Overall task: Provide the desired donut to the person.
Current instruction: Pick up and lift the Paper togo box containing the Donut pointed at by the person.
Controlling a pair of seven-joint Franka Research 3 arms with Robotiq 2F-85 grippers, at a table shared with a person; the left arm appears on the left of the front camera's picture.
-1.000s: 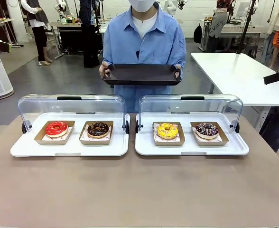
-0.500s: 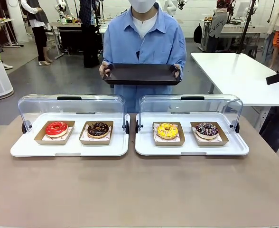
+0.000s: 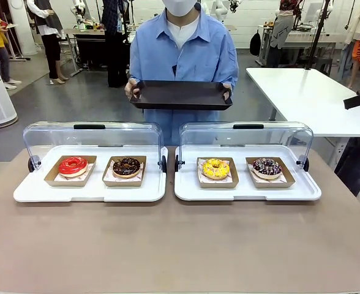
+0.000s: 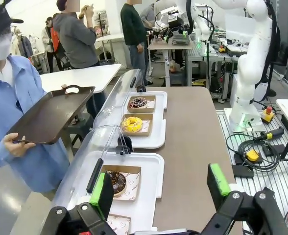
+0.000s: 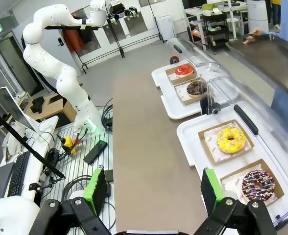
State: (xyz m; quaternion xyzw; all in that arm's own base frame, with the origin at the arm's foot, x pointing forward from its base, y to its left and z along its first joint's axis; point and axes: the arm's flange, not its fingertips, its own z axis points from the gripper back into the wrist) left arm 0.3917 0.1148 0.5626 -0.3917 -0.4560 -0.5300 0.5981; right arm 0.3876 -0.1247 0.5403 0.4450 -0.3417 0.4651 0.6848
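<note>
— Donuts [image 3: 216,168] were where exactly?
— all four sat in open display cases [image 3: 91,195] on the counter [image 3: 180,245]. Person [image 3: 184,55] held a black tray [image 3: 181,95]. Left pincer [image 4: 161,183] and right pincer [image 5: 153,188] both spread, holding nothing.

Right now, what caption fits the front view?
A person holds a dark tray behind four donuts in two open-lidded cases.

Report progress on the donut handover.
Done: covers open; person holds out an empty black tray. In hand: nothing; left gripper and right gripper are open and empty. Left: pick and deliver; red donut, chocolate donut, yellow donut and sprinkled donut are all untouched.
</note>
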